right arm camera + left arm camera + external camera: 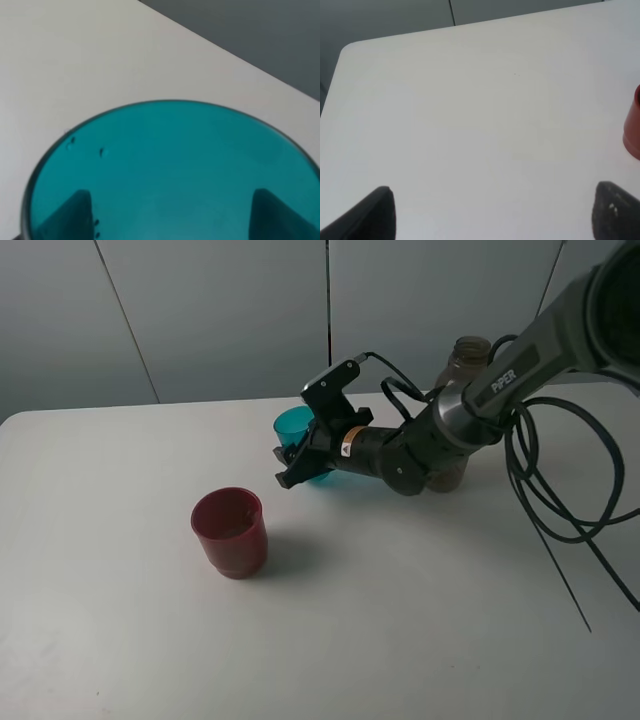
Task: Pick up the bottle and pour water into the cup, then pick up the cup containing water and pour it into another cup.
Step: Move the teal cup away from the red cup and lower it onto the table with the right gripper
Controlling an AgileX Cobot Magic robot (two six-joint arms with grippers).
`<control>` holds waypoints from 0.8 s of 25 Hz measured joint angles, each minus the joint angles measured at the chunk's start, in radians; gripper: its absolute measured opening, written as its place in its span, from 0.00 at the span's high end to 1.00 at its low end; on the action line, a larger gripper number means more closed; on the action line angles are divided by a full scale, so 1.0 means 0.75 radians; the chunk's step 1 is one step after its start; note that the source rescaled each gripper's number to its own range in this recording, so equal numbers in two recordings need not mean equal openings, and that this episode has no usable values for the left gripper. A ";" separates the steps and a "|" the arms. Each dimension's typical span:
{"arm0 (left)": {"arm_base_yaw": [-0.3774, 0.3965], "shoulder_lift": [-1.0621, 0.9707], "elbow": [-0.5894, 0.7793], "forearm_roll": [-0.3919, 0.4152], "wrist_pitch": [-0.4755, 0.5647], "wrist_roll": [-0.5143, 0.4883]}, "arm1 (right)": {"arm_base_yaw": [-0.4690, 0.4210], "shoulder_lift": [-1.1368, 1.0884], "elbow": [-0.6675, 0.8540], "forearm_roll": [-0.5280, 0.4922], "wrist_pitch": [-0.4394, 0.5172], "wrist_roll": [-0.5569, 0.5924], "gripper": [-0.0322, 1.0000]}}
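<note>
The right fingers [300,462] are clamped on the small translucent teal plastic cup [296,427] (tilted), above the white desk [120,640]; the squat dark red translucent cup [229,531] stands near them. Left fingers [380,212] are spread apart.

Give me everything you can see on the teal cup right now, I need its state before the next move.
The teal cup is a small tumbler of translucent blue-green plastic, rim open. It sits near the back middle of the white table, behind and to the right of the red cup. The right gripper is shut on it, fingers showing dark through its wall in the right wrist view. It looks slightly tilted; whether it is off the table, and its water level, cannot be told.
</note>
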 joint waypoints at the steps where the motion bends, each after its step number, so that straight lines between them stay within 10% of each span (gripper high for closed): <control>1: 0.000 0.000 0.000 0.000 0.000 0.000 | 0.000 0.000 0.000 0.000 0.000 0.000 0.91; 9: 0.000 0.000 0.000 0.000 0.000 0.000 | 0.000 0.000 0.000 0.000 -0.002 0.001 0.89; 14: 0.000 0.000 0.000 0.000 0.000 0.000 | 0.000 0.000 0.000 0.000 -0.019 0.001 0.12; 20: 0.000 0.000 0.000 0.000 0.000 0.000 | 0.000 -0.020 0.000 0.000 -0.058 -0.035 0.01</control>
